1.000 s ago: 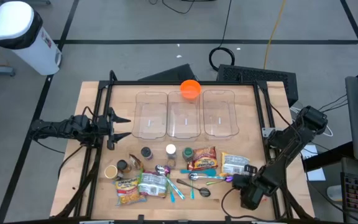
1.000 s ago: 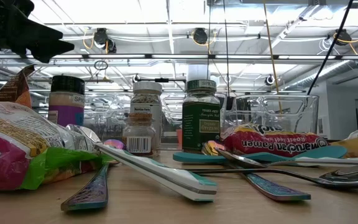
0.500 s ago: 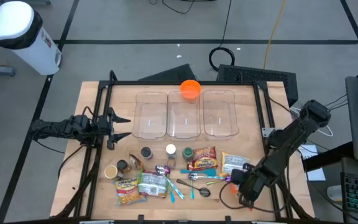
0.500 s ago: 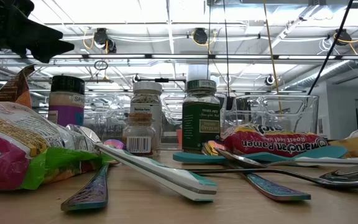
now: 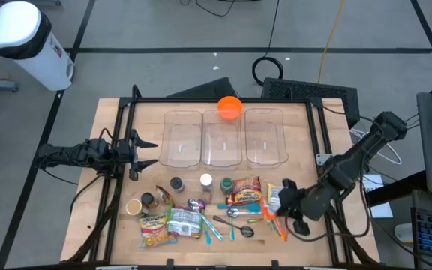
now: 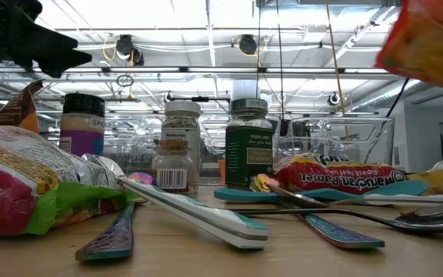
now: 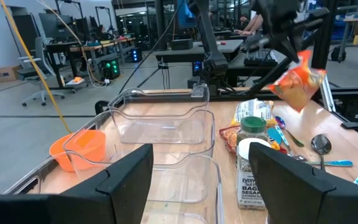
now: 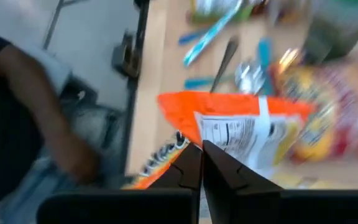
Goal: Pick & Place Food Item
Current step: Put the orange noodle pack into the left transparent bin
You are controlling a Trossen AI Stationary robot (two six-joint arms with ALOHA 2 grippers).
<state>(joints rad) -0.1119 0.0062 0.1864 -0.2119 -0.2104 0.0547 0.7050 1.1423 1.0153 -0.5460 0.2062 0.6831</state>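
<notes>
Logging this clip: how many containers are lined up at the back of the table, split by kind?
Clear bins: 3
Orange bowl: 1
Total: 4

Orange snack bag (image 5: pixel 274 219) in the dark right gripper (image 5: pixel 285 212), a white label panel with black print on its back. Orange bowl (image 5: pixel 229 107) glows at the far edge, beside three clear bins (image 5: pixel 223 138). Red-and-yellow ramen pack (image 5: pixel 247 191) mid-table, teal-handled spoons (image 5: pixel 240 216) below it. Green-and-pink bag (image 5: pixel 156 229) near left. Pale wood table (image 5: pixel 118 180), black frame. Left gripper (image 5: pixel 139 154) dark too.
</notes>
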